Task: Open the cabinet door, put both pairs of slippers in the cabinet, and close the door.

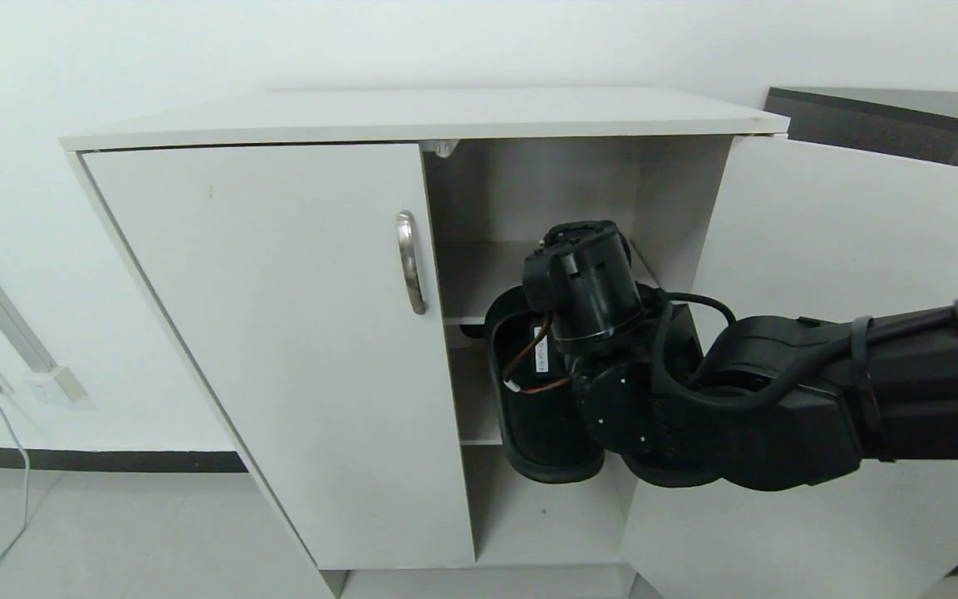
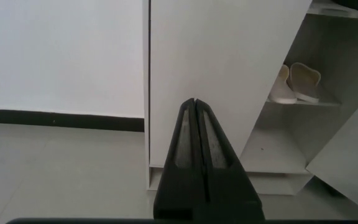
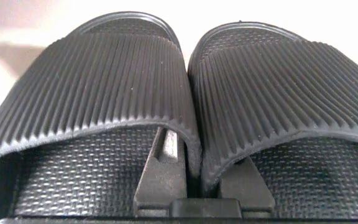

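Finding: my right gripper [image 3: 197,179] is pinching the pair of black slippers [image 3: 185,93] by their touching inner walls, one finger [image 3: 160,168] inside each slipper. The hold looks firm.

The pair hangs in the open half of the cabinet [image 1: 412,116], its lower end below the front edge of the upper shelf [image 1: 466,320]. The pale slippers [image 2: 297,84] already sit on a shelf inside.

Recommendation: level the pair before pushing in, so soles meet a shelf flat, and release only once they rest. I cannot tell which shelf lies straight ahead of them.

Clearances: the shut door [image 1: 279,333] and its handle [image 1: 411,262] bound one side, the open door [image 1: 820,274] stands just beside my forearm. Room is narrow, so withdraw straight back.

My left gripper [image 2: 196,143] has its fingers pressed together, empty, facing the shut door.
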